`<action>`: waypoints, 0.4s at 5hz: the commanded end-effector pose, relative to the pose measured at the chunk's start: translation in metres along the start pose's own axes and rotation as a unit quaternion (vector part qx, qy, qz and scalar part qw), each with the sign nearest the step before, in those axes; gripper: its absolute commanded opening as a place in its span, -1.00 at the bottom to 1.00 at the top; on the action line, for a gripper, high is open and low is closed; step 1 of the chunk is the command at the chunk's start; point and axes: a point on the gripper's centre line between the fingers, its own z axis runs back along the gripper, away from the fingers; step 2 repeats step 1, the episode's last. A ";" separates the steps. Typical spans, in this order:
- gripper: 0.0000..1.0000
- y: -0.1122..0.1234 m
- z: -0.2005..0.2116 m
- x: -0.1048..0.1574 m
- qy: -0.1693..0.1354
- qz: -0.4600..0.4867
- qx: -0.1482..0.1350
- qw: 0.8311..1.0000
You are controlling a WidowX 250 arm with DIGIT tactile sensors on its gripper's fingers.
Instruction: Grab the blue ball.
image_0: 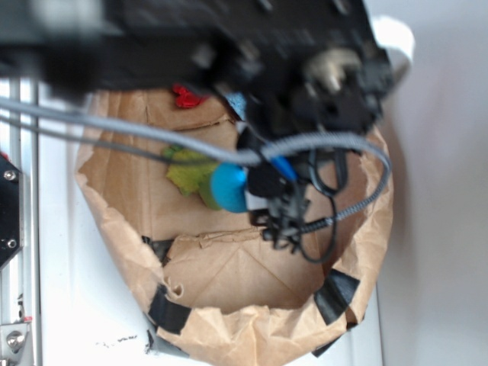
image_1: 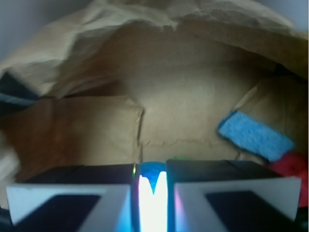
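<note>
The blue ball (image_0: 227, 187) is a small round teal ball inside the brown paper bag (image_0: 229, 263), touching the green toy (image_0: 187, 174) on its left. My gripper (image_0: 247, 187) reaches down into the bag and meets the ball's right side. In the wrist view a strip of the blue ball (image_1: 152, 170) shows in the narrow gap between my two fingers, with bright glare below it. My gripper (image_1: 153, 191) looks nearly shut beside the ball. Most of the ball is hidden behind the fingers (image_1: 72, 193).
A light-blue sponge block (image_1: 253, 135) and a red toy (image_1: 290, 166) lie at the bag's far side; the sponge block (image_0: 237, 103) and red toy (image_0: 185, 97) sit under the arm. Crumpled bag walls (image_1: 159, 29) rise all round. Grey cables (image_0: 152, 141) cross above the bag.
</note>
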 end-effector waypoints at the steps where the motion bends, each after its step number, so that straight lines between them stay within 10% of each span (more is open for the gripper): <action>1: -1.00 0.012 0.044 -0.016 -0.073 -0.013 0.026 0.997; 2: -1.00 0.012 0.044 -0.016 -0.073 -0.013 0.026 0.997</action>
